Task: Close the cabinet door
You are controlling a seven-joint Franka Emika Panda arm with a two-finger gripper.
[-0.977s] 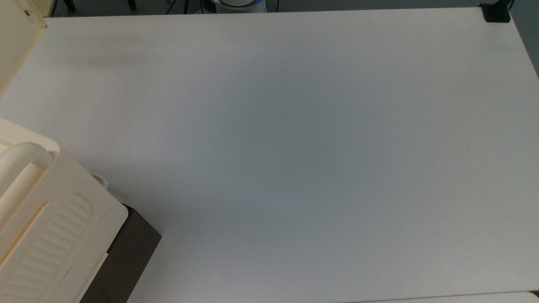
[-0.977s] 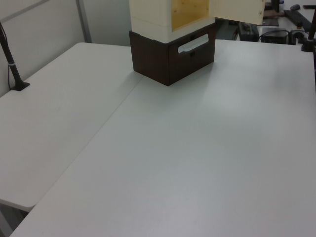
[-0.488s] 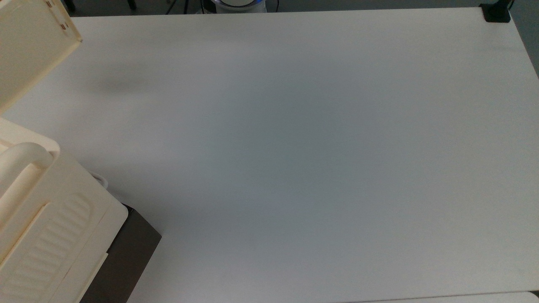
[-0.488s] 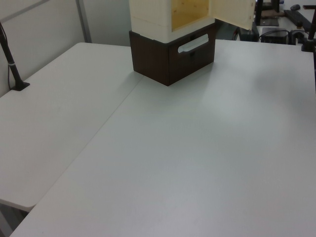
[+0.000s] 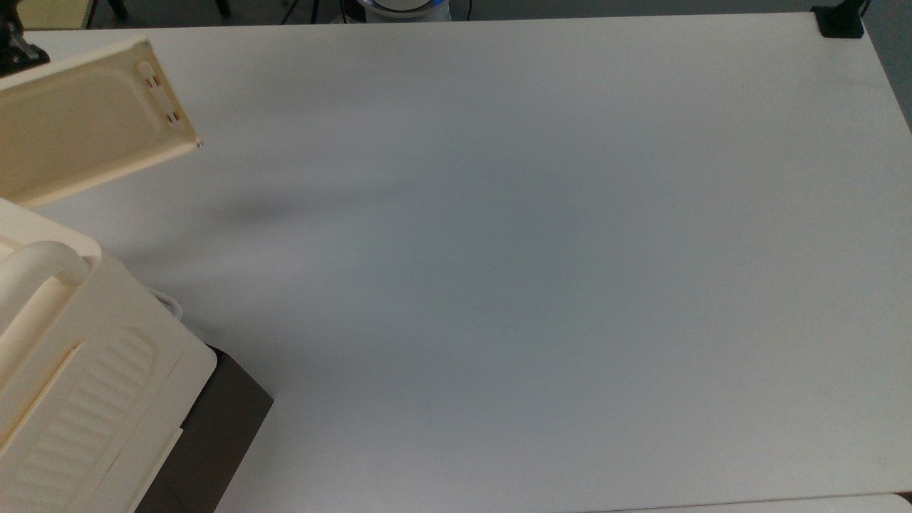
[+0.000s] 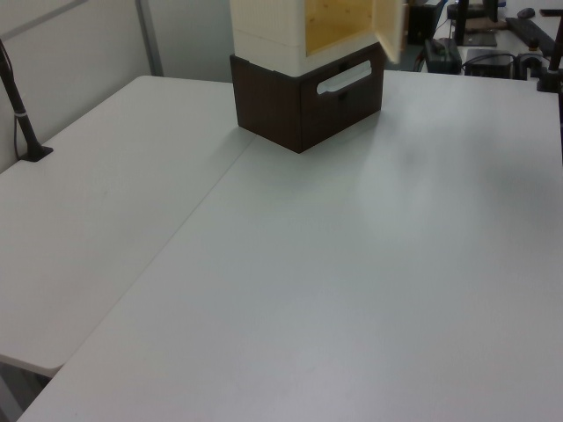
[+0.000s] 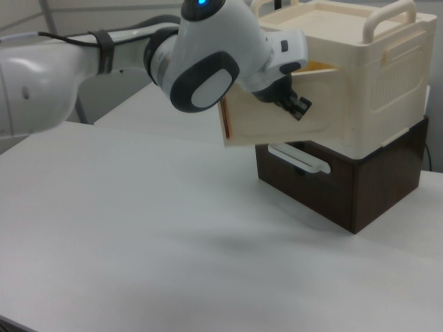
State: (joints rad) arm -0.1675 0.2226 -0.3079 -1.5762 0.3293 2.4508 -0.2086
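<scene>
The cabinet door (image 7: 277,117) hangs partly open on the cream cabinet (image 7: 367,83) above the white surface (image 7: 138,228); the end effector (image 7: 296,105) presses against its face, grip impossible to tell

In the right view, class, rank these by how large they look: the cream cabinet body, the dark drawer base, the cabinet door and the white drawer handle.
1. cream cabinet body
2. dark drawer base and cabinet door: look alike; the arm hides part of the door, so no ranking
3. white drawer handle
</scene>
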